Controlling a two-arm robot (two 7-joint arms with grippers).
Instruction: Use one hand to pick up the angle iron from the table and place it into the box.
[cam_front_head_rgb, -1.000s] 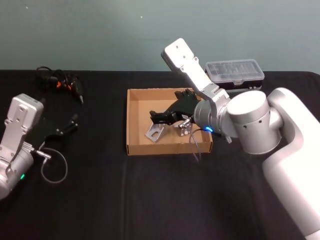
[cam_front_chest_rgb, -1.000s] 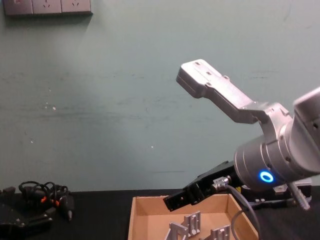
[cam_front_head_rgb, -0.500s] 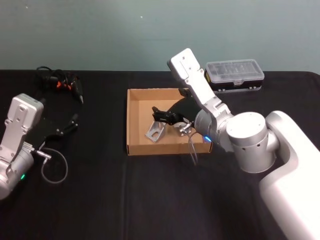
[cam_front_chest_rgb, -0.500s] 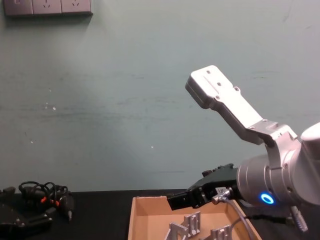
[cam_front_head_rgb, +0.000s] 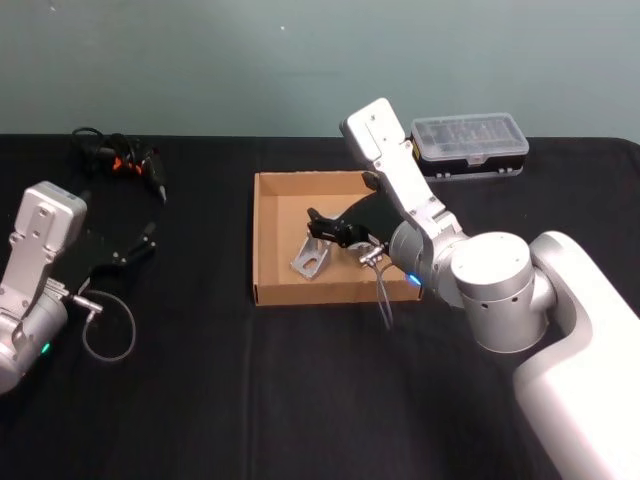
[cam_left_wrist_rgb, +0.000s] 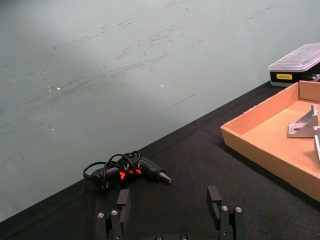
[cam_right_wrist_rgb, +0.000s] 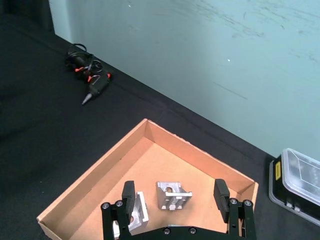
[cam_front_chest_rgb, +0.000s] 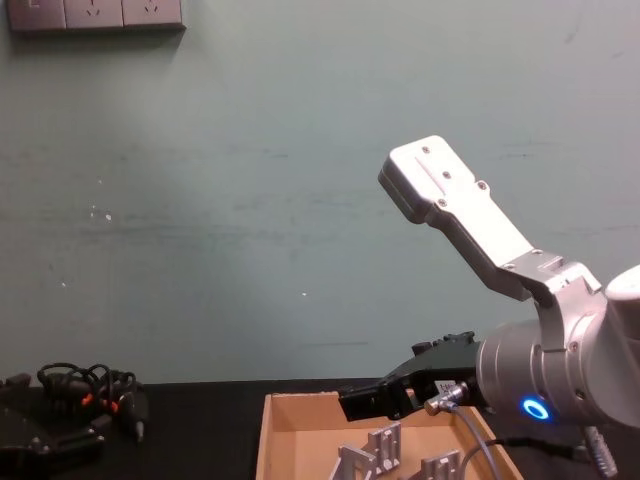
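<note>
Hovering over the box, the right gripper has its jaws wide apart and holds nothing. Three angle irons lie on the box floor under it. One sits near the middle of the box, between the two jaws as the wrist camera sees it. Another lies just beside it, close to one jaw. So the metal pieces look to be in the box already, and this step seems to be letting go and pulling away.

To do it well, the arm should lift straight up out of the box first. The jaws should stay apart, so they do not catch a piece and drag it back out. The arm should also keep off the low box walls, since a bump could slide the box on the black surface.

The left gripper rests well away from the box, low over the surface, with its jaws apart and empty. A black tool with a cord lies past it, far from the box.
</note>
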